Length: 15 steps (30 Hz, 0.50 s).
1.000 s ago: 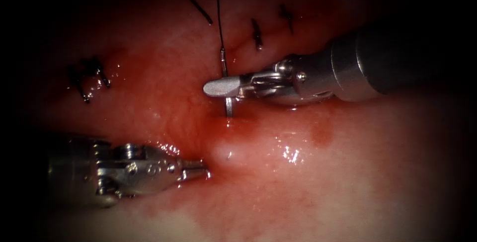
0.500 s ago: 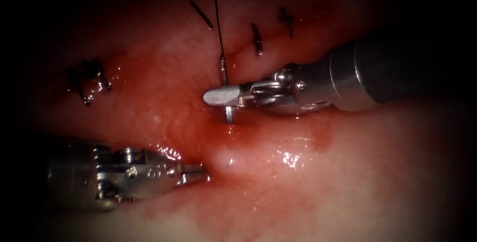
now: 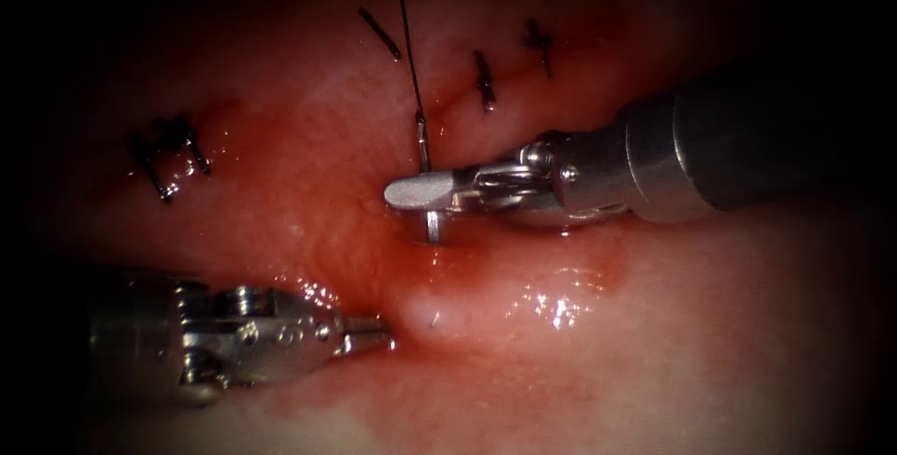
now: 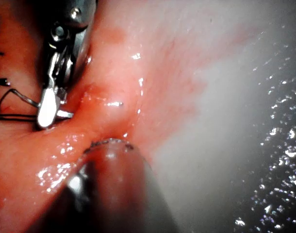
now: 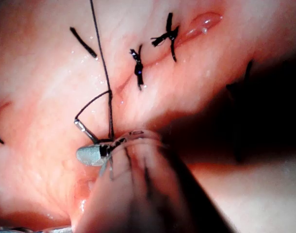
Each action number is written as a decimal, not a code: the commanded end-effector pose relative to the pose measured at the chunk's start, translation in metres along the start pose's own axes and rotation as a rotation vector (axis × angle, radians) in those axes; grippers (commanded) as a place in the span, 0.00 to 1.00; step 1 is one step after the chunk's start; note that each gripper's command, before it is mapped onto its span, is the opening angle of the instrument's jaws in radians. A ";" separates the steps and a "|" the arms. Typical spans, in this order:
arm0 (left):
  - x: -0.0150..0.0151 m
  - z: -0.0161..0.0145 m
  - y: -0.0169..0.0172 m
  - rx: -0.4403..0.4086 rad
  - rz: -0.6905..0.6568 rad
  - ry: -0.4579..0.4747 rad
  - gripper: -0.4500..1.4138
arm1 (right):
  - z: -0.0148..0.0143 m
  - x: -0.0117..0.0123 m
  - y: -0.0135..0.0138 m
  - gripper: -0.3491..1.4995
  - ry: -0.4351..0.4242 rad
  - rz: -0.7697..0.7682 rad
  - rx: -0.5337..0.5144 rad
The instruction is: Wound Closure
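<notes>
Change: over the last second the right tool [image 3: 418,191] sank a little toward the cut; the needle [image 3: 428,184] went down with it, its lower end now at the tissue [image 3: 654,324].
Right tool: jaws clamped on the needle near its thread [image 3: 407,35] end.
Left tool [image 3: 369,331]: jaws closed on nothing, tip resting against the tissue left of the cut.
Room: finished stitches [image 3: 484,79] lie beyond the needle, well apart; the tools are well apart too.

my right tool [image 3: 416,190] has a dark grey shaft, a bright steel wrist with a round pivot screw, and smooth, rounded silver jaws. my left tool [image 3: 374,332] has blocky steel, several screws and short blunt jaws.
</notes>
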 end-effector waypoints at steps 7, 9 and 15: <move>-0.0001 0.0008 0.0010 -0.004 0.000 0.000 0.25 | 0.0002 -0.0014 0.0005 0.00 -0.007 0.002 -0.003; 0.0000 0.0007 0.0010 -0.004 0.005 -0.001 0.25 | 0.0000 -0.0009 0.0003 0.00 0.001 0.005 -0.004; 0.0010 -0.0002 0.0015 -0.012 0.042 -0.006 0.23 | -0.0003 0.0009 0.0005 0.00 0.025 0.005 0.000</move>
